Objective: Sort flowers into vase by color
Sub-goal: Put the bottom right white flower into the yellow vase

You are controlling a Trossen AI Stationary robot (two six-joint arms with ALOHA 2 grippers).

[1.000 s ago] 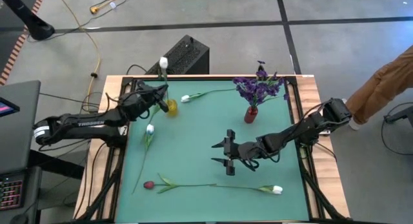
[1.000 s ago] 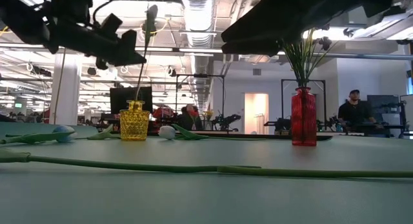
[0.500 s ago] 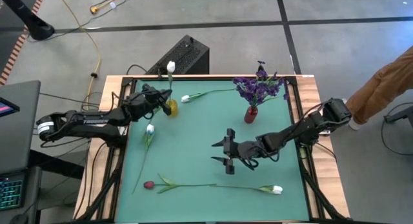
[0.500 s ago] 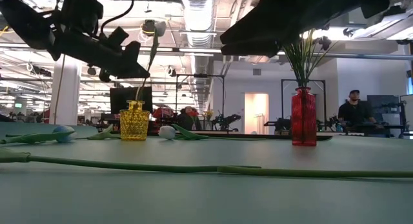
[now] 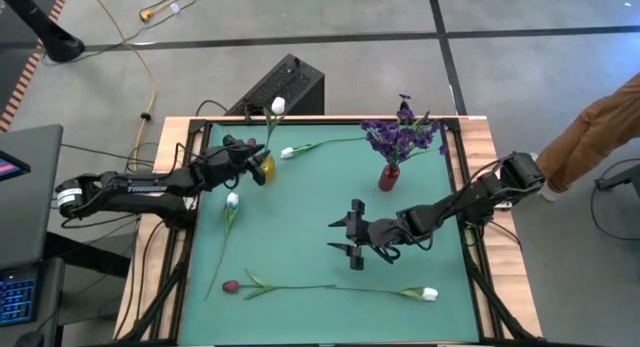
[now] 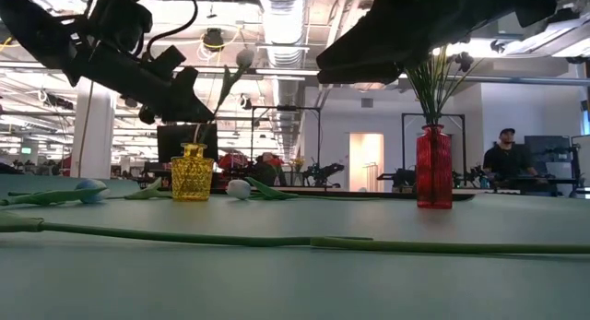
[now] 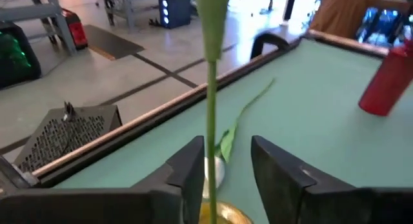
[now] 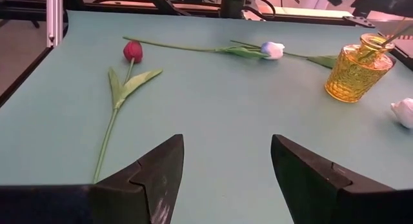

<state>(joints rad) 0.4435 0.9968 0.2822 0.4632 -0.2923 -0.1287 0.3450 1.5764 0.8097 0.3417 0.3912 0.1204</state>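
Now the left gripper (image 5: 243,159) is easing its jaws apart beside the yellow vase (image 5: 265,166), leaving the white tulip (image 5: 277,106) leaning in it, bloom tipping toward the table's far edge, while the right gripper (image 5: 343,242) is waiting open mid-table, so this flower looks delivered.

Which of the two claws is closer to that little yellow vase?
The left. The left claw hovers right beside the yellow vase, its fingers around the stem of the white tulip standing in it. The right claw waits open, farther off over the middle of the table.
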